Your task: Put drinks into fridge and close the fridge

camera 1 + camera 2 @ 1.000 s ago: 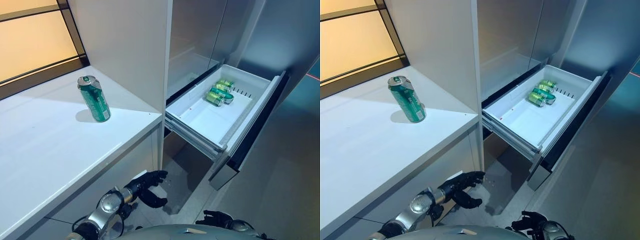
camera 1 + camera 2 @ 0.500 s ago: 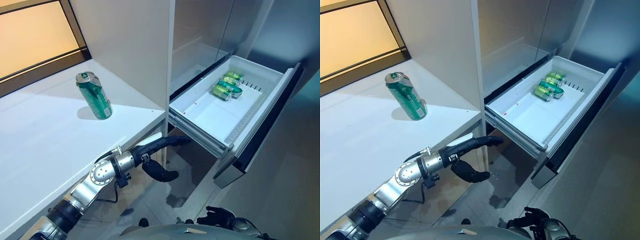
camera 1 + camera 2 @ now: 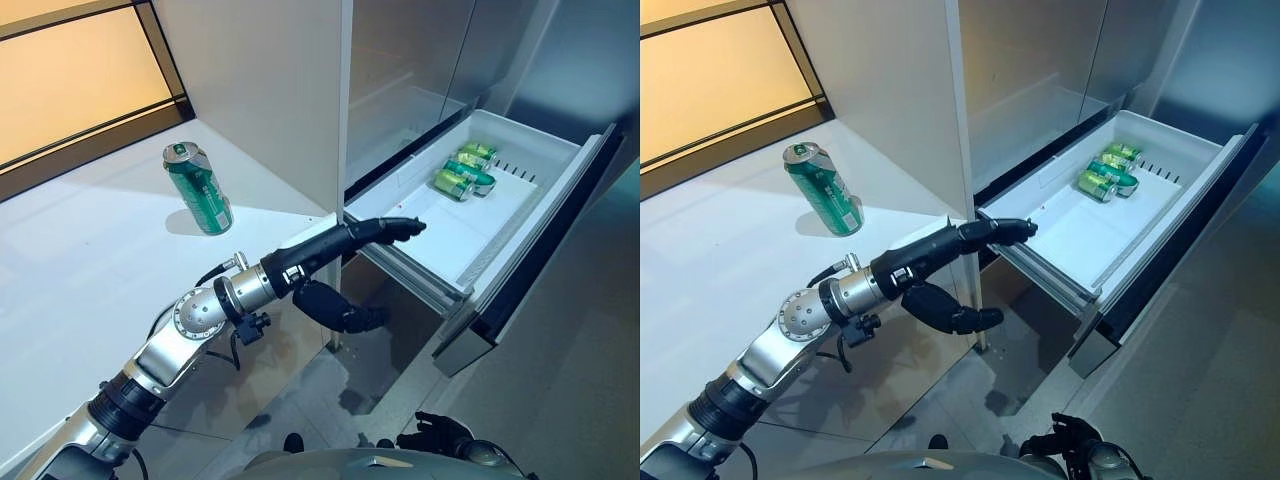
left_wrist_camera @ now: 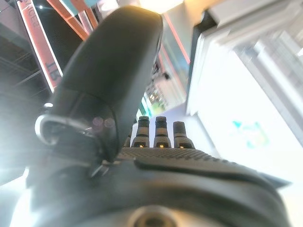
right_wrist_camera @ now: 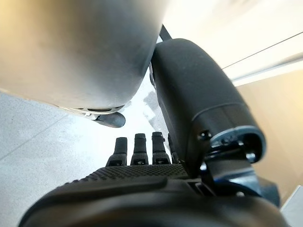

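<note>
The left hand (image 3: 345, 240) reaches out, fingers straight and thumb spread, empty, in front of the open fridge drawer (image 3: 520, 215) holding cans (image 3: 462, 172); one can (image 3: 200, 190) stands on the counter (image 3: 90, 270); right hand (image 3: 435, 437) hangs low, relaxed

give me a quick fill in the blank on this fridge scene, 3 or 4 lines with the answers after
1. The green can on the white counter stands ____.
2. The fridge drawer is pulled ____.
3. The cans in the drawer lie on their ____.
4. The left hand holds ____, its fingers straight.

Missing words: upright; open; sides; nothing
</note>
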{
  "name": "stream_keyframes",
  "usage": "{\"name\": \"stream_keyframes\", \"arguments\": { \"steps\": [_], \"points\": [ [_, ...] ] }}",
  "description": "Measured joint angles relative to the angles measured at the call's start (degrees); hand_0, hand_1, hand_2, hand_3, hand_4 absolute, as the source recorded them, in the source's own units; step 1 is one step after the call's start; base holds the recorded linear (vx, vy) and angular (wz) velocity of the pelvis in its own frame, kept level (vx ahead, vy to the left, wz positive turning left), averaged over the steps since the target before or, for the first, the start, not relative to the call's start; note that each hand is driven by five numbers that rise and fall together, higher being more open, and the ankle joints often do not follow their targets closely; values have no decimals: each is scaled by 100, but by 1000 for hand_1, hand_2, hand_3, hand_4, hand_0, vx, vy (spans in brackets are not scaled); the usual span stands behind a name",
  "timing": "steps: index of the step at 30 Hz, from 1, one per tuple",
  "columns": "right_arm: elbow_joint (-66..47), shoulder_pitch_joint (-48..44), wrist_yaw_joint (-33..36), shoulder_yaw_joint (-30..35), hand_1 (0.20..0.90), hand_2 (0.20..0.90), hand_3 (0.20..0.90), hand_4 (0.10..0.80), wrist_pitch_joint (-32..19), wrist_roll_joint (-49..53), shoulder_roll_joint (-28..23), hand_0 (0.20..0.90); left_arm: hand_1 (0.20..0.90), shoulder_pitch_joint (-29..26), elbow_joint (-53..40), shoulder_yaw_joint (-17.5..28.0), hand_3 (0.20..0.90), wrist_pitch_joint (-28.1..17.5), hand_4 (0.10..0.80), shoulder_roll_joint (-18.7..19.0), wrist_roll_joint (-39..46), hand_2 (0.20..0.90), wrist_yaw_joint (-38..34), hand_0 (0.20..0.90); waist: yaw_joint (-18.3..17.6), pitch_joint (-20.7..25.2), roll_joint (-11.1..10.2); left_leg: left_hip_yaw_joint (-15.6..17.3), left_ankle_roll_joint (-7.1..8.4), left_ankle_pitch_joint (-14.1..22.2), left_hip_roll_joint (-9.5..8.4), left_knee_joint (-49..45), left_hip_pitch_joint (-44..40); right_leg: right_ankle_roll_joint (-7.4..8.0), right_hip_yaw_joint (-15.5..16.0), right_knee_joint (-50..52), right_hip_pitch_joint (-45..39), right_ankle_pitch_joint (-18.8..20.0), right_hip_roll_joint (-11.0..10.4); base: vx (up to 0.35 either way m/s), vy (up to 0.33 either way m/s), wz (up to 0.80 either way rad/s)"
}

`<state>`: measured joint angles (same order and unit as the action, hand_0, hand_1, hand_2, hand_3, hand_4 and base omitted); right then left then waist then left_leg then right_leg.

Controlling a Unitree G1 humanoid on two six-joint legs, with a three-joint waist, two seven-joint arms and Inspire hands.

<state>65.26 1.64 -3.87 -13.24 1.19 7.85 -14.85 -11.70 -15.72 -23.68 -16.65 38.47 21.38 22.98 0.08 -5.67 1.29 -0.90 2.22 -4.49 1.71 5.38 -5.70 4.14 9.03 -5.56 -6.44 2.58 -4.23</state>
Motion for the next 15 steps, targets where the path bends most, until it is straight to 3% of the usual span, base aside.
{"name": "stream_keyframes", "arguments": {
  "steps": [15],
  "points": [
    [210,29,82,-62,900,900,900,800,-51,125,61,900,900,1,0,1520,900,-515,800,-276,-501,900,-2472,900,155,94,-130,-78,3,-1,-6,-2,-57,-28,70,-1,-101,17,-2,7,-4,2]
  ]
}}
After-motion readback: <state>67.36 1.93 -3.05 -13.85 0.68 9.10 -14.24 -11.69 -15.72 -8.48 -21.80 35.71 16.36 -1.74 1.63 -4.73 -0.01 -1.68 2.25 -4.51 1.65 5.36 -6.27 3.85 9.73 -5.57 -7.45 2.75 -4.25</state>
